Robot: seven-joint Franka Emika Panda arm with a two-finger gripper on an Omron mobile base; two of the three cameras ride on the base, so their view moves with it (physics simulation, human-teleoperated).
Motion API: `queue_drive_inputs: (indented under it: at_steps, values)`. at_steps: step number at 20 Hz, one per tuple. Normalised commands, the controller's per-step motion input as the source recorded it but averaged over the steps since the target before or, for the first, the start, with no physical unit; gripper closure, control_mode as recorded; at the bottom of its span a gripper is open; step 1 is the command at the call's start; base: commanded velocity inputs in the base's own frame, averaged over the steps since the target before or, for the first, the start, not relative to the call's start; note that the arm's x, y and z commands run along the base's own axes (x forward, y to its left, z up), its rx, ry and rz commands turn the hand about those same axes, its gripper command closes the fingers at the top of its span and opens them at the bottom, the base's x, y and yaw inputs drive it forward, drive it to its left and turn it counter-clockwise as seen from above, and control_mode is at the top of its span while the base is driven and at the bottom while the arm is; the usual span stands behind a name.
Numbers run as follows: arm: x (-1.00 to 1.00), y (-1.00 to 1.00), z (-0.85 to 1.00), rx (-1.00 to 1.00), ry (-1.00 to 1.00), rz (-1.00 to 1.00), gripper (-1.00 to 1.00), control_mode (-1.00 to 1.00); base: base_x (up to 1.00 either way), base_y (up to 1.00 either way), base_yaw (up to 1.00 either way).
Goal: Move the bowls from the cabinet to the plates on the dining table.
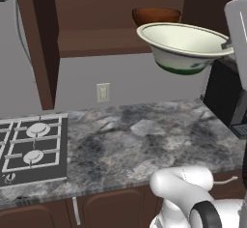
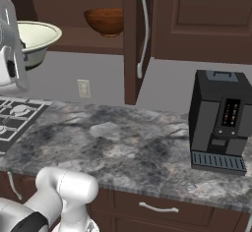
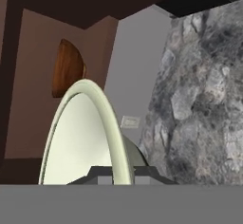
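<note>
My gripper (image 1: 226,45) is shut on the right rim of the cream-white bowl (image 1: 183,46) with the green outside. It holds the bowl in the air, in front of the open cabinet (image 1: 103,41) and above the stone counter (image 1: 144,140). In the hand view, the bowl's rim (image 3: 107,118) runs edge-on between the fingertips of the gripper (image 3: 116,175). The reddish-brown wooden bowl (image 1: 155,15) sits on the cabinet shelf behind it, also seen from the right (image 2: 105,20). The plates and the dining table are out of view.
A gas hob (image 1: 31,147) lies at the counter's left end. A black coffee machine (image 2: 219,120) stands at the right. The open cabinet door (image 2: 132,39) with its silver handle (image 2: 142,29) juts out beside the shelf. A wall outlet (image 1: 102,92) sits below.
</note>
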Motion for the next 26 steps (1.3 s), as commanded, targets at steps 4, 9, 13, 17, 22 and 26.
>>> queue_drive_inputs:
  at_steps: [4, 9, 13, 17, 22, 26]
  values:
    - [-0.1, -0.04, 0.01, 0.03, 0.02, -0.01, 1.0, 1.0, -0.13, -0.04, 0.0]
    - [0.0, 0.0, 0.0, 0.0, 0.0, 0.0, 1.0, 1.0, -0.43, -0.05, -0.01]
    - [0.0, 0.0, 0.0, 0.0, 0.0, 0.0, 1.0, 1.0, -0.62, -0.03, 0.0]
    - [0.0, 0.0, 0.0, 0.0, 0.0, 0.0, 1.0, 1.0, -0.62, -0.03, 0.0]
    - [0.0, 0.0, 0.0, 0.0, 0.0, 0.0, 1.0, 1.0, -0.62, -0.01, 0.0]
    - [0.0, 0.0, 0.0, 0.0, 0.0, 0.0, 1.0, 1.0, -0.53, 0.14, 0.01]
